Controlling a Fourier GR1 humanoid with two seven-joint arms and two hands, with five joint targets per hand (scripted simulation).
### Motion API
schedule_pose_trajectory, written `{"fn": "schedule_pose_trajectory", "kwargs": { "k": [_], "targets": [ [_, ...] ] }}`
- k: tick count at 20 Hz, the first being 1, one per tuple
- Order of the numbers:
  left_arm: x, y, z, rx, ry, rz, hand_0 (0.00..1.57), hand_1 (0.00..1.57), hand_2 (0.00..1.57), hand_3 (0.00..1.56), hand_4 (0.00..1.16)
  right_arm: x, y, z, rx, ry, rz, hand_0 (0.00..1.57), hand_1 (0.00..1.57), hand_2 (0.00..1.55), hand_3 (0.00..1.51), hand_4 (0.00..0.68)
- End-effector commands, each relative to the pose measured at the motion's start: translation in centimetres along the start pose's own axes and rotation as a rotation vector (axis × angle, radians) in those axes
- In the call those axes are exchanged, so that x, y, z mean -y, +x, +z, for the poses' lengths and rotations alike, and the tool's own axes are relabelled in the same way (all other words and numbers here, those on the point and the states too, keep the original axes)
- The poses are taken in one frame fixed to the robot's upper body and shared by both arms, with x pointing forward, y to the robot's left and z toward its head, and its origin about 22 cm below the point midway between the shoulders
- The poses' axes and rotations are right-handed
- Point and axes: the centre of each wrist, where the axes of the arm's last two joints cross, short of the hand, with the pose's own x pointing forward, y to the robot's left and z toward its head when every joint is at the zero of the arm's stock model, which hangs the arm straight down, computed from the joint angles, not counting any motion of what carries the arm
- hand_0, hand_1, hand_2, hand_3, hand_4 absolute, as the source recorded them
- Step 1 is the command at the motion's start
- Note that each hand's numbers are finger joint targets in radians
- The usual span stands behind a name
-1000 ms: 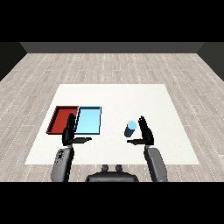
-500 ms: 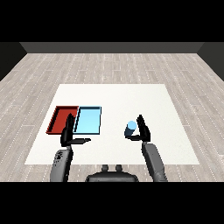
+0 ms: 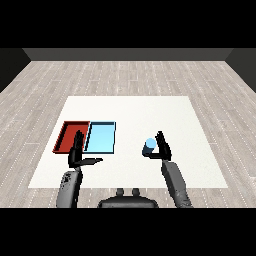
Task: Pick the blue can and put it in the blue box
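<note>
Grey plank flooring ran out to dark walls, and on it stood the white table (image 3: 135, 107). Toward its left lay the red tray (image 3: 67, 136) and the light blue tray (image 3: 101, 137), side by side and touching. The blue can (image 3: 149, 146) stood upright on the table, its long axis vertical and its pale top facing up, well to the right of the blue tray. The right hand (image 3: 161, 147) was just beside the can on its right, fingers straight and raised, thumb reaching toward it; whether it touched I could not tell. The left hand (image 3: 77, 154) hovered over the near edge of the trays, fingers straight up, thumb stuck out sideways, holding nothing.
</note>
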Motion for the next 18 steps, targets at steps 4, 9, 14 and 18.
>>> {"fn": "schedule_pose_trajectory", "kwargs": {
  "k": [4,9,14,18],
  "targets": [
    [-0.1,1.9,-0.6,0.009,0.007,-0.007,0.0,0.0,0.0,0.0,0.0,-0.3,-1.9,-1.3,-0.011,-0.016,-0.027,0.0,0.0,0.0,0.0,0.0],
    [-0.9,0.9,0.0,-0.001,0.001,-0.022,0.0,0.0,0.0,0.0,0.0,-2.0,-0.8,-1.2,-0.021,0.002,-0.035,0.0,0.0,0.0,0.0,0.0],
    [0.0,1.9,1.0,0.002,0.004,-0.002,0.0,0.0,0.0,0.0,0.0,-2.7,-1.0,-0.8,-0.04,0.001,-0.046,0.0,0.0,0.0,0.0,0.0],
    [0.2,0.1,0.4,0.024,-0.008,0.005,0.0,0.0,0.0,0.0,0.0,-3.8,-0.9,-2.6,-0.033,0.001,-0.032,0.0,0.0,0.0,0.0,0.0]
  ]
}}
